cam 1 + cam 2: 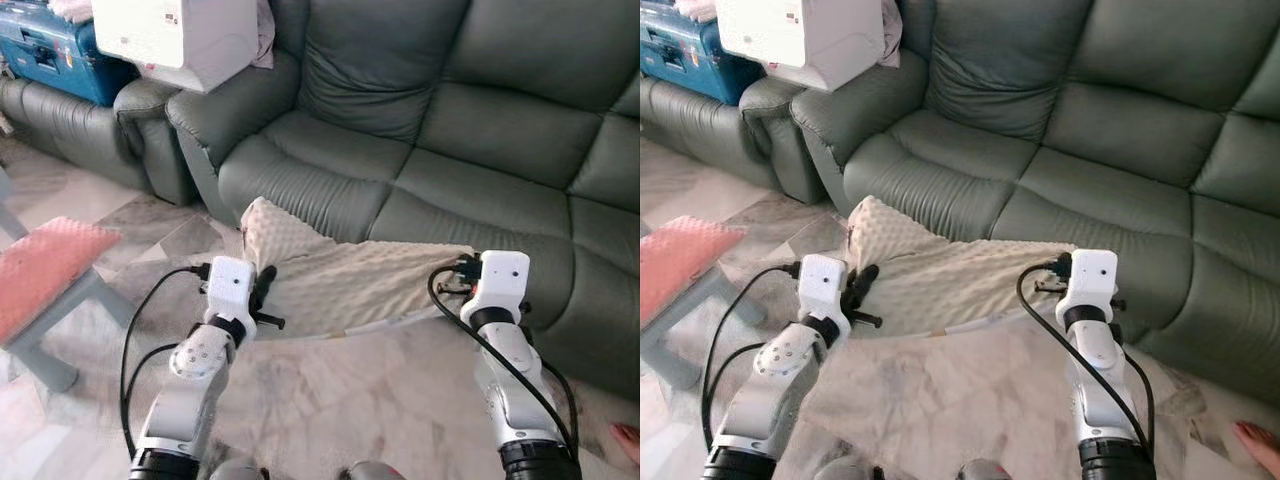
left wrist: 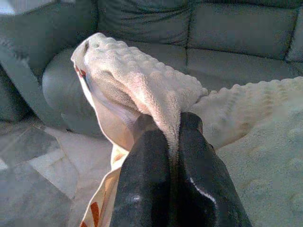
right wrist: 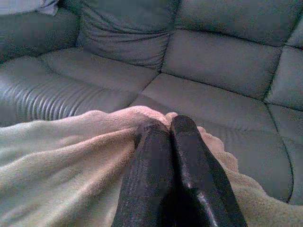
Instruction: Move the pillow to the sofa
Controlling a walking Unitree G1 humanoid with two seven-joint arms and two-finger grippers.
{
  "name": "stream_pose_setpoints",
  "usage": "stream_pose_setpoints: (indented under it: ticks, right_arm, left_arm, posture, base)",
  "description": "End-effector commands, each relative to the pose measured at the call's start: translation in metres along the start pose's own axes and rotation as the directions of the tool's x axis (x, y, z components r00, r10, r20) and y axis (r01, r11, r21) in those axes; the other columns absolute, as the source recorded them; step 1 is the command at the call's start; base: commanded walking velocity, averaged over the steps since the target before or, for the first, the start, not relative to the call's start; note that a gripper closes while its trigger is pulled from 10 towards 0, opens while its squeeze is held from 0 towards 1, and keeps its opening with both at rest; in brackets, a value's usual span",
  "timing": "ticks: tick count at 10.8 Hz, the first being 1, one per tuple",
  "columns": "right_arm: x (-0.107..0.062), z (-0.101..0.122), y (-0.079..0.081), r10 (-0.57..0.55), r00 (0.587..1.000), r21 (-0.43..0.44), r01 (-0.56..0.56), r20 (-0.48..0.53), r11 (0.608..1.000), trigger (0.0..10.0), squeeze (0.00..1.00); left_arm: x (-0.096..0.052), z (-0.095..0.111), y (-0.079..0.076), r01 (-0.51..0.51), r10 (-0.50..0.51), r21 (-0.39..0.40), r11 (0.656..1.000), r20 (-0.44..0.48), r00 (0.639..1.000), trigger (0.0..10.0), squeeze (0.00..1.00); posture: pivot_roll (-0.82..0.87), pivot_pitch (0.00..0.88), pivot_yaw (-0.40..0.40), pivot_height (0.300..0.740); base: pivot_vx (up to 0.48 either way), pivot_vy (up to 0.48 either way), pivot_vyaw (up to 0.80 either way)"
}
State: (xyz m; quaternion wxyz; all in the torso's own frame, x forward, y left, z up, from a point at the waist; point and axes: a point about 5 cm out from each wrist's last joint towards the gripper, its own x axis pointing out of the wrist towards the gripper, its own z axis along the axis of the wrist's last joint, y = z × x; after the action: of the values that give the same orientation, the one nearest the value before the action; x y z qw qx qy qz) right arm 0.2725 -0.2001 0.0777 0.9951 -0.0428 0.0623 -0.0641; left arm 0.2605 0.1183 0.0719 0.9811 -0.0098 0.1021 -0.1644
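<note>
step: carrying soft cream bumpy pillow [image 1: 340, 280] to big grey-green leather sofa [image 1: 450, 150] | left gripper [image 2: 171, 124] pinched tight on one end | right gripper [image 3: 166, 126] pinched tight on other end | next: probably lift it over the seat, let go

Cream bobbled fleece cloth pillow [image 1: 340, 280], matt; grey-green leather sofa [image 1: 450, 130], smooth, faint sheen; polished grey marble floor [image 1: 340, 400].

Cream bumpy-textured pillow [image 1: 350, 280], limp and sagging, held above floor just before grey-green sofa [image 1: 450, 130]

Pillow [image 1: 350, 280] doesn't hide the right end effector [image 3: 169, 124] fingertips
</note>
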Motion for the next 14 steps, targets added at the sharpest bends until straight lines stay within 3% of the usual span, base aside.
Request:
stream_pose_setpoints:
  ticks: [1, 7, 9, 14]
  right_arm:
    - [0.0035, 0.0081, -0.0036, -0.018, 0.999, -0.002, 0.018, 0.028, 1.000, 10.0, 0.00]
    - [0.0037, 0.0082, -0.0038, -0.013, 1.000, -0.008, 0.013, 0.027, 1.000, 10.0, 0.00]
    - [0.0034, 0.0078, -0.0035, -0.010, 1.000, -0.009, 0.010, 0.024, 1.000, 10.0, 0.00]
    - [0.0028, 0.0069, -0.0010, -0.003, 1.000, -0.010, 0.003, 0.021, 1.000, 10.0, 0.00]
  left_arm:
    - [0.0028, 0.0100, -0.0054, 0.031, -0.031, 0.005, 1.000, 0.046, 0.998, 10.0, 0.00]
    - [0.0025, 0.0081, -0.0087, 0.047, -0.047, 0.001, 0.999, 0.045, 0.998, 10.0, 0.00]
    - [0.0025, 0.0075, -0.0093, 0.052, -0.052, -0.002, 0.999, 0.043, 0.998, 10.0, 0.00]
    - [0.0024, 0.0072, -0.0108, 0.060, -0.060, 0.002, 0.998, 0.042, 0.997, 10.0, 0.00]
  posture:
    - [-0.04, 0.000, 0.006, 0.740]
    - [-0.05, 0.000, 0.003, 0.740]
    - [-0.05, 0.000, 0.003, 0.740]
    - [-0.05, 0.000, 0.006, 0.740]
  base:
    - [0.270, 0.000, -0.80]
    - [0.299, 0.000, -0.80]
    - [0.000, 0.000, -0.80]
    - [0.053, 0.000, 0.00]
